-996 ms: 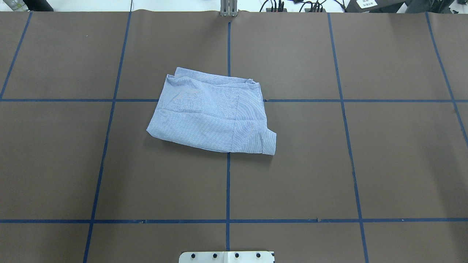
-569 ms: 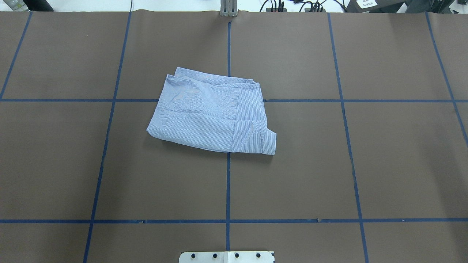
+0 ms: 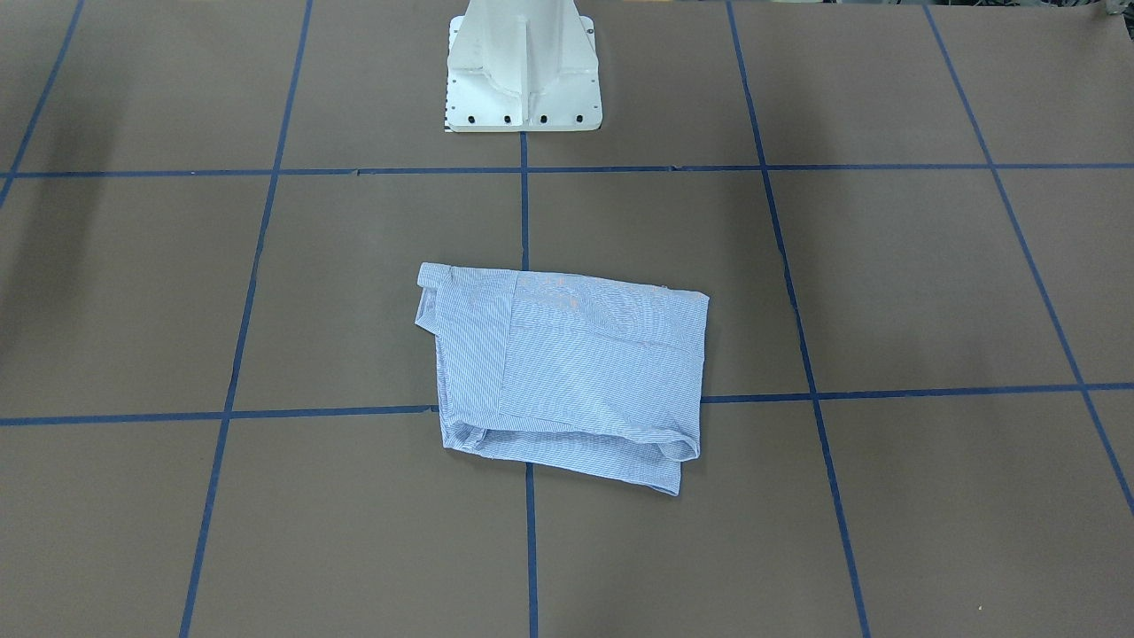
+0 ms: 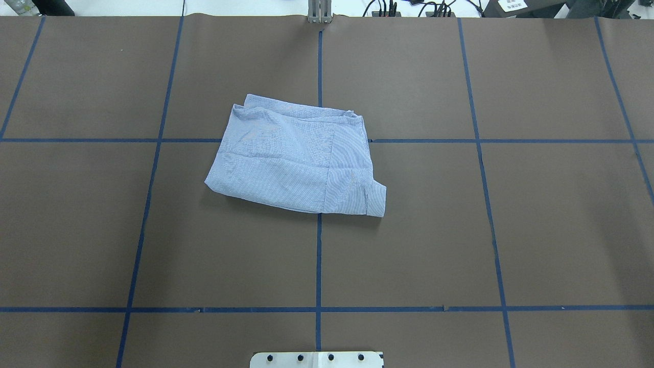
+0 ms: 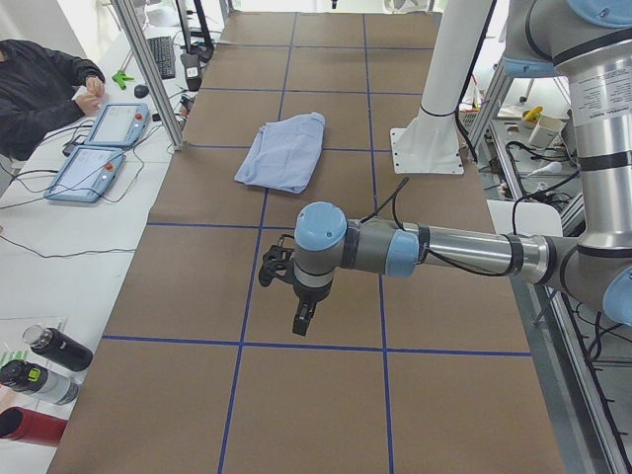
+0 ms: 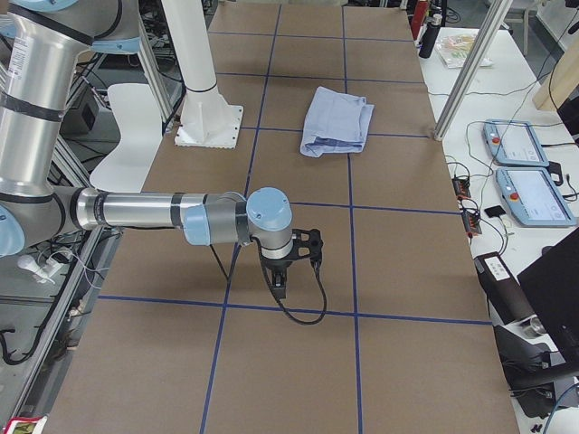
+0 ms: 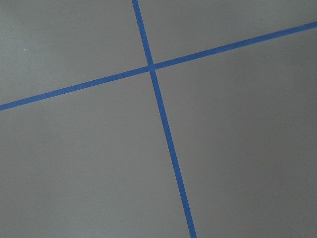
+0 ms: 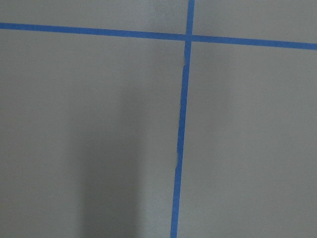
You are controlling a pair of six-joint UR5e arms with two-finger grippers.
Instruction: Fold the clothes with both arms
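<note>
striped shirt (image 3: 567, 377) lies folded in a rough rectangle on the brown table (image 3: 886, 266), across blue tape lines (image 3: 310, 412). overhead: its cuff (image 4: 376, 200) lies at the near right corner. left side view: left gripper (image 5: 300, 324) hangs over bare table, well apart from the shirt; finger spread, cannot tell. right side view: right gripper (image 6: 279, 286) likewise.

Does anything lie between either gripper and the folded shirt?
Nothing visible does. Between the left gripper, the right gripper and the shirt lies only brown table marked with blue tape lines.
</note>
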